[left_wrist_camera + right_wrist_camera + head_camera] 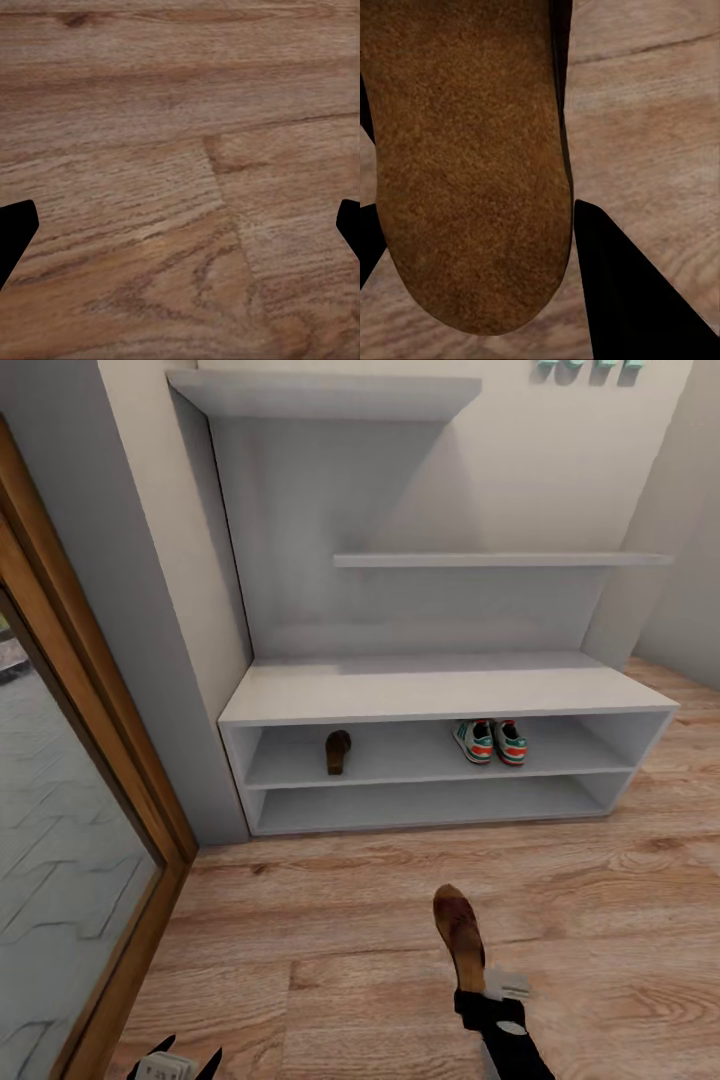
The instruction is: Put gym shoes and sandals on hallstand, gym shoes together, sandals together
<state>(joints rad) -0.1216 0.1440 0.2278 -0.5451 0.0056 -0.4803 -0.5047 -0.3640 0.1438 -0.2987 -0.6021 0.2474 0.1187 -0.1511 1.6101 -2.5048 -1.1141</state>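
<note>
The light-grey hallstand (pixel 440 695) stands against the wall ahead. On its upper low shelf the two gym shoes (pixel 489 741) sit side by side at the right, and one brown sandal (pixel 338 750) lies at the left. My right gripper (pixel 478 985) is shut on the heel end of the other sandal (pixel 459 932), held above the corridor floor (pixel 330 950) with its toe pointing toward the rack. The right wrist view has that sandal's tan insole (pixel 472 165) between the dark fingers (pixel 630 292). My left gripper (pixel 172 1062) hangs open at the bottom left over bare planks (pixel 180 187).
A wood-framed glass door (pixel 70 810) runs along the left side. Two stepped wall shelves (pixel 490 560) hang above the bench top. The lower shelf level (pixel 430 805) of the rack holds nothing. Open plank floor lies between me and the rack.
</note>
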